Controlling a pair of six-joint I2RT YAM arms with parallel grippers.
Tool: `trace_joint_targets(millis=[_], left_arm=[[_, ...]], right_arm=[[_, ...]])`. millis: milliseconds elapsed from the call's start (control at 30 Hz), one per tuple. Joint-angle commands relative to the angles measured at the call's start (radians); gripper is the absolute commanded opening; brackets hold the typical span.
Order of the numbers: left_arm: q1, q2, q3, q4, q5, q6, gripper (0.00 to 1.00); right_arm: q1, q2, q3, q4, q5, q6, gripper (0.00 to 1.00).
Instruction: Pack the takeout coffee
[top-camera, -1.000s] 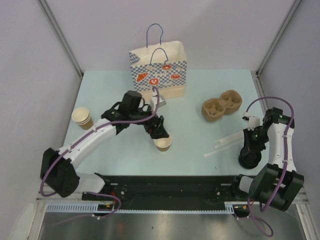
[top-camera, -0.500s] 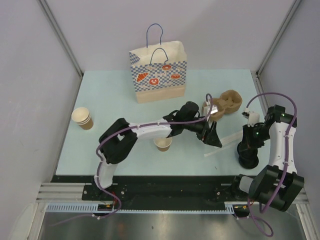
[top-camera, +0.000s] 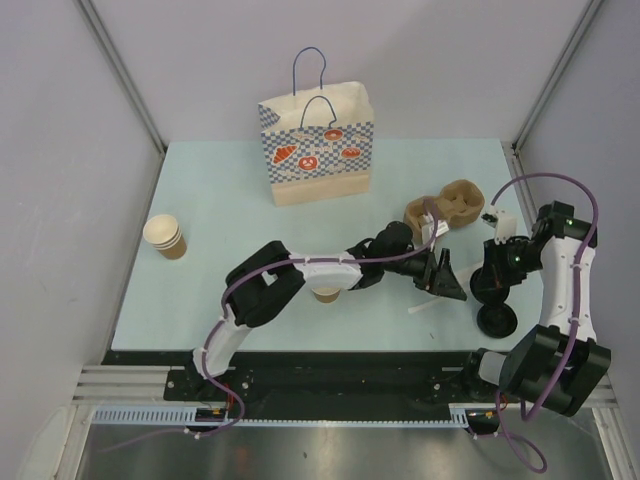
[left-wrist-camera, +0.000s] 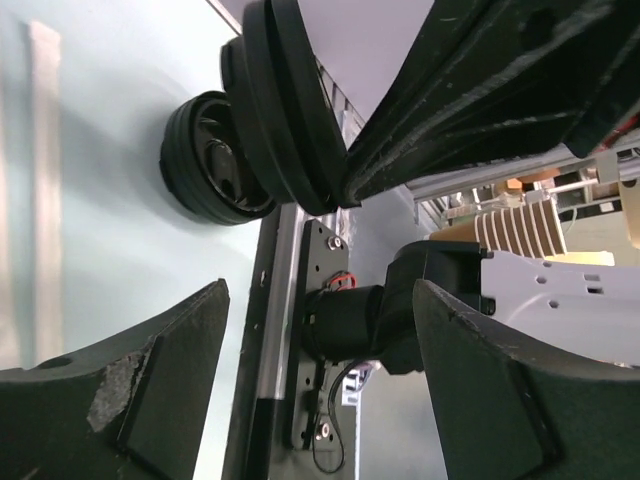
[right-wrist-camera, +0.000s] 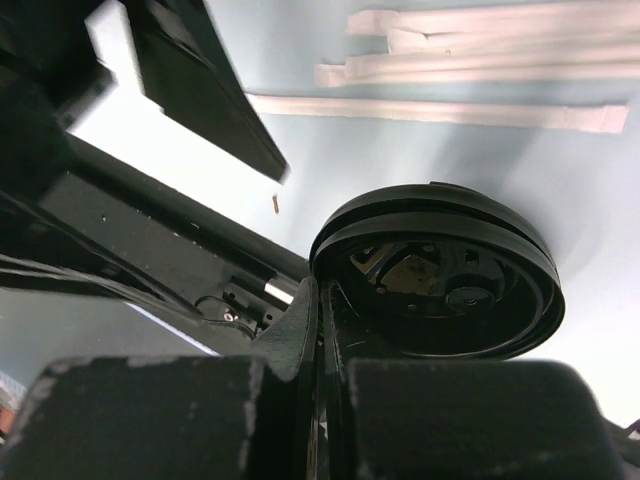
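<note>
**Top external view: left jaws spread beside a lid pinched by the right**

Top external and wrist views agreed on the two arms. The left gripper (top-camera: 450, 282) was reached far across the table (top-camera: 230, 200), its jaws released and standing wide apart with nothing between them. Just ahead of those open jaws, the right gripper (right-wrist-camera: 318, 320) was clenched on the rim of a black lid (right-wrist-camera: 440, 270), holding it on edge and off the surface. A second lid (left-wrist-camera: 215, 160) lay flat on the table nearer the front edge than the held one, apart from both pairs of jaws.

The coffee cup (top-camera: 325, 294) stood well behind the left jaws, back along that arm and partly hidden under its forearm. Only a slice of brown showed, so its top could not be judged.

Paper-wrapped straws (right-wrist-camera: 480, 60) lay on the table just past the right jaws, near the left fingertips. A pulp cup carrier (top-camera: 445, 210) sat to the far side of both grippers. The patterned paper bag (top-camera: 320, 150) stood upright well beyond the left jaws, and a stack of cups (top-camera: 165, 237) stood far off behind them.
</note>
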Motion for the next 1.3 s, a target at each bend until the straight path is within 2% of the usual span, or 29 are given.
trace_joint_targets(millis=[0, 367, 533, 733, 867, 967, 1000, 1033, 1167, 1200, 1267], left_arm=[[-0.016, 0.037, 0.061, 0.120, -0.019, -0.079, 0.79], [-0.023, 0.071, 0.041, 0.199, -0.044, -0.130, 0.76], [-0.005, 0.074, -0.023, 0.310, -0.050, -0.193, 0.72], [0.000, 0.068, -0.043, 0.285, -0.064, -0.182, 0.69], [0.009, 0.052, -0.081, 0.251, -0.100, -0.176, 0.69], [0.026, 0.019, -0.142, 0.251, -0.136, -0.166, 0.69], [0.030, 0.005, -0.155, 0.248, -0.142, -0.161, 0.69], [0.035, -0.019, -0.169, 0.248, -0.145, -0.156, 0.69], [0.050, -0.089, -0.221, 0.220, -0.147, -0.101, 0.69], [0.052, -0.098, -0.230, 0.211, -0.151, -0.095, 0.70], [0.056, -0.127, -0.256, 0.211, -0.156, -0.087, 0.71]], right_arm=[[0.023, -0.006, 0.036, -0.176, -0.044, -0.038, 0.00], [0.069, -0.009, 0.036, -0.174, -0.045, -0.038, 0.00], [0.077, -0.013, 0.036, -0.176, -0.047, -0.038, 0.00], [0.080, 0.014, 0.036, -0.167, -0.006, 0.000, 0.00], [0.097, 0.028, 0.036, -0.082, 0.082, 0.055, 0.00], [0.150, 0.024, 0.036, -0.027, 0.146, 0.107, 0.18], [0.164, 0.025, 0.036, -0.012, 0.162, 0.121, 0.27], [0.181, 0.027, 0.036, 0.022, 0.191, 0.156, 0.31], [0.238, 0.065, 0.029, 0.103, 0.255, 0.227, 0.36], [0.259, 0.079, 0.026, 0.119, 0.265, 0.235, 0.42], [0.279, 0.115, 0.009, 0.168, 0.292, 0.259, 0.44]])
